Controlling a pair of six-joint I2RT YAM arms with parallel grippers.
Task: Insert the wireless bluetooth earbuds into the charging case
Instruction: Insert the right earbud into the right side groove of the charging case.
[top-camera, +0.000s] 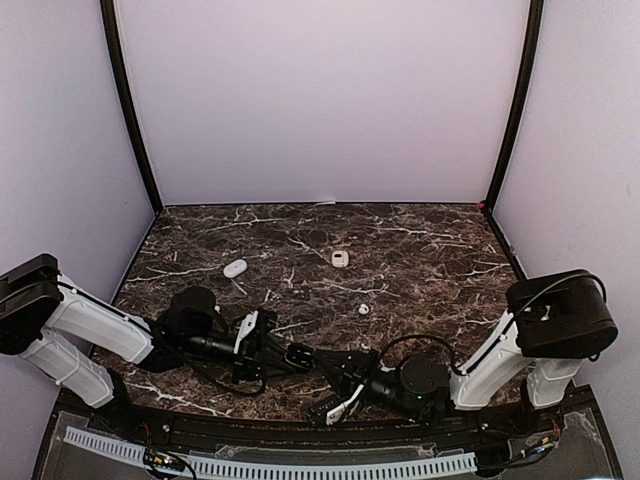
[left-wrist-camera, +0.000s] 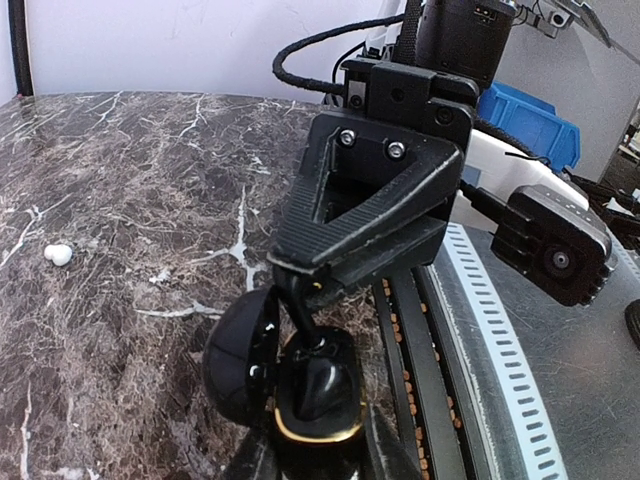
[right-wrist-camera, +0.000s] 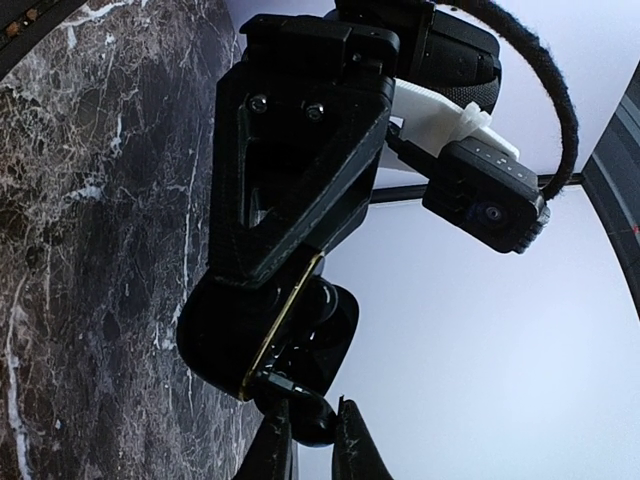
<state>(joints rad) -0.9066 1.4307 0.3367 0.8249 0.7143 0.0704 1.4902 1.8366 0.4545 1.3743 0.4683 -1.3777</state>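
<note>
Between the squeezed-in fingers of the left gripper (left-wrist-camera: 315, 462), an open black charging case (left-wrist-camera: 318, 405) was clamped.
At the case's mouth, what appeared to be a small black earbud (right-wrist-camera: 300, 390) was pinched by the nearly closed fingers of the right gripper (right-wrist-camera: 311, 410). A white earbud (left-wrist-camera: 58, 254) was seen on the marble table (left-wrist-camera: 120, 180), well apart from both pairs of fingers.

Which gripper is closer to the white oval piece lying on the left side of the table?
Left. The left gripper sits nearer the arm bases and to the right of the white oval piece; the right gripper faces it from farther right.
</note>
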